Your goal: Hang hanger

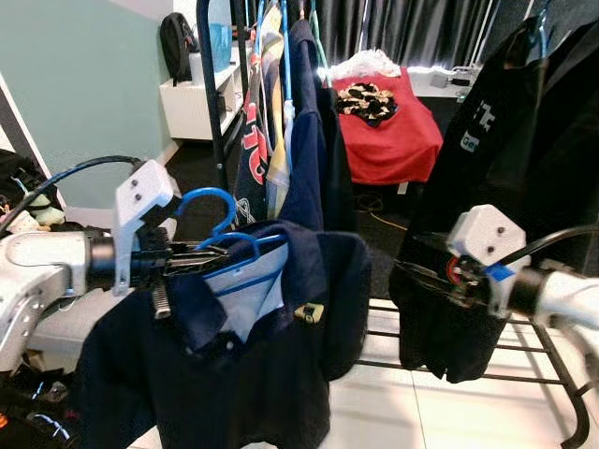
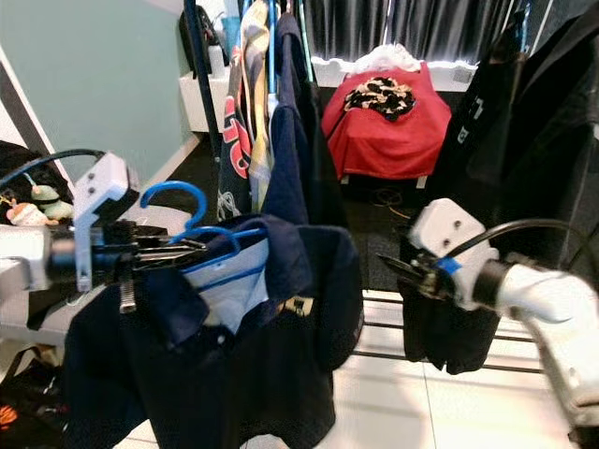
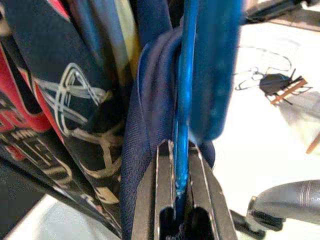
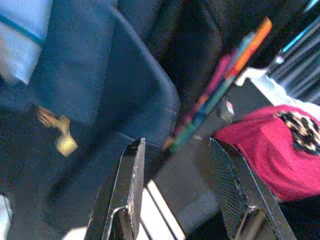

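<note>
The left gripper (image 1: pixel 192 254) is closed on the blue hanger (image 1: pixel 217 234) with its navy shirt (image 1: pixel 234 365), below the rack; the shirt may slide off (right gripper (image 4: pixel 175 200) is open, empty)

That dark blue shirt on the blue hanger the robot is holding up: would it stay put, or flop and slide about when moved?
The navy shirt is probably floppy: it drapes in loose folds below the left gripper. The thin blue hanger looks stiff and light, pinched between the fingers. Hanging from one clamped point, the shirt would likely swing, and may slip off the smooth plastic.
</note>
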Controlling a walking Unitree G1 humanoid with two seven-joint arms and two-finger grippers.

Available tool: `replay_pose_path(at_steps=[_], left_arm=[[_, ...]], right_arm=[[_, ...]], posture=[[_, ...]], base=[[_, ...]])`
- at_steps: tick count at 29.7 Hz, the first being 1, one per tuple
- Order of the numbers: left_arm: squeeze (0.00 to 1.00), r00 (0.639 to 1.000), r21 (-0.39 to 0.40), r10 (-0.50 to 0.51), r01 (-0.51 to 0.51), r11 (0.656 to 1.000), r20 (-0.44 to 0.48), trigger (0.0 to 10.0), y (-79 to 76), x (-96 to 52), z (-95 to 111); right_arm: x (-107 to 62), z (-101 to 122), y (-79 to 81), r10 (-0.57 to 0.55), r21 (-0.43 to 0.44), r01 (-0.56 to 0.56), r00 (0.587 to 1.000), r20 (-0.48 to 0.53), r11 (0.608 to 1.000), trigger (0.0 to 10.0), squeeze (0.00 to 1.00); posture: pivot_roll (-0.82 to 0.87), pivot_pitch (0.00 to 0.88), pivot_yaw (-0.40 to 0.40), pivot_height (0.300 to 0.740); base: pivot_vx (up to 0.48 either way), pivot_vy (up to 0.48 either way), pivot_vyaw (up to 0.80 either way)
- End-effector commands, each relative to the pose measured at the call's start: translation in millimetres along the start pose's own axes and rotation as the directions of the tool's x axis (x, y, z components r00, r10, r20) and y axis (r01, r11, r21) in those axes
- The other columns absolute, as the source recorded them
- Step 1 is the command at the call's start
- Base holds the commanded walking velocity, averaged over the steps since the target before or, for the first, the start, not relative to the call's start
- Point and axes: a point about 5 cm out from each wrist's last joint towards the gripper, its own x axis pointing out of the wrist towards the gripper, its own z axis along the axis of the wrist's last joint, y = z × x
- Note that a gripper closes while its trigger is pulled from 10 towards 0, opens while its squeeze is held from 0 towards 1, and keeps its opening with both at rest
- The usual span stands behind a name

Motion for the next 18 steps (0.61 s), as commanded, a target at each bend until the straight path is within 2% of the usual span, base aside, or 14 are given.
replay_pose_path(at_steps=[1,2,4,5,7,11,12,14,15,16,18], left_arm=[[0.00,0.997,0.031,-0.024,0.022,0.999,0.069,10.0,-3.5,-1.6,18],[0.00,0.997,0.031,-0.024,0.022,0.999,0.069,10.0,-3.5,-1.6,18],[0.00,0.996,0.044,-0.045,0.041,0.998,0.082,10.0,-3.2,-2.9,24],[0.00,0.996,0.044,-0.045,0.041,0.998,0.082,10.0,-3.2,-2.9,24],[0.00,0.995,0.046,-0.038,0.034,0.998,0.088,10.0,-1.0,-3.4,30],[0.00,0.992,0.048,-0.030,0.024,0.999,0.123,10.0,-2.7,-1.7,38],[0.00,0.991,0.046,-0.032,0.027,0.999,0.130,10.0,-4.1,-1.1,39],[0.00,0.991,0.046,-0.032,0.027,0.999,0.130,10.0,-4.1,-1.1,39],[0.00,0.992,0.046,-0.032,0.026,0.999,0.125,10.0,-5.6,0.0,38],[0.00,0.993,0.045,-0.024,0.019,0.999,0.114,10.0,-6.6,2.0,34],[0.00,0.993,0.041,-0.022,0.018,0.999,0.114,10.0,-7.1,4.3,33]], right_arm=[[3.9,-2,16.5,-0.033,0.011,0.033,0.999,-0.007,0.999,10.0,0.00],[3.9,-2,16.5,-0.033,0.011,0.033,0.999,-0.007,0.999,10.0,0.00],[8.4,-8,20.9,-0.124,0.022,0.124,0.992,-0.009,0.992,10.0,0.00],[8.4,-8,20.9,-0.124,0.022,0.124,0.992,-0.009,0.992,10.0,0.00],[18.6,-7,20.5,-0.251,0.046,0.250,0.968,0.017,0.967,10.0,0.00],[30.2,-9,26.9,-0.341,0.082,0.340,0.940,0.004,0.937,10.0,0.00],[34.2,-11,30.4,-0.362,0.150,0.358,0.932,-0.003,0.922,10.0,0.00],[34.2,-11,30.4,-0.362,0.150,0.358,0.932,-0.003,0.922,10.0,0.00],[39.0,-2,35.9,-0.366,0.273,0.339,0.929,0.053,0.900,10.0,0.00],[44.5,22,46.3,-0.324,0.441,0.212,0.926,0.195,0.872,10.0,0.00],[47.8,36,58.1,-0.255,0.448,0.113,0.928,0.271,0.887,10.0,0.00]], posture=[[-0.07,0.171,0.034,0.740],[-0.07,0.171,0.034,0.740],[-0.06,0.171,0.034,0.740],[-0.06,0.171,0.034,0.740],[-0.07,0.169,0.031,0.740],[-0.07,0.168,0.024,0.740],[-0.06,0.169,0.022,0.740],[-0.06,0.169,0.022,0.740],[-0.06,0.169,0.017,0.740],[-0.06,0.170,0.015,0.740],[-0.06,0.171,0.015,0.740]], base=[[0.000,0.000,0.00],[0.000,0.000,0.00],[0.000,0.000,0.00],[0.000,0.000,0.00],[0.000,0.000,0.00],[0.000,0.000,0.00],[0.000,0.000,0.00],[0.000,0.000,0.00],[0.000,0.000,0.00],[0.000,0.000,0.00],[0.000,0.000,0.00]])
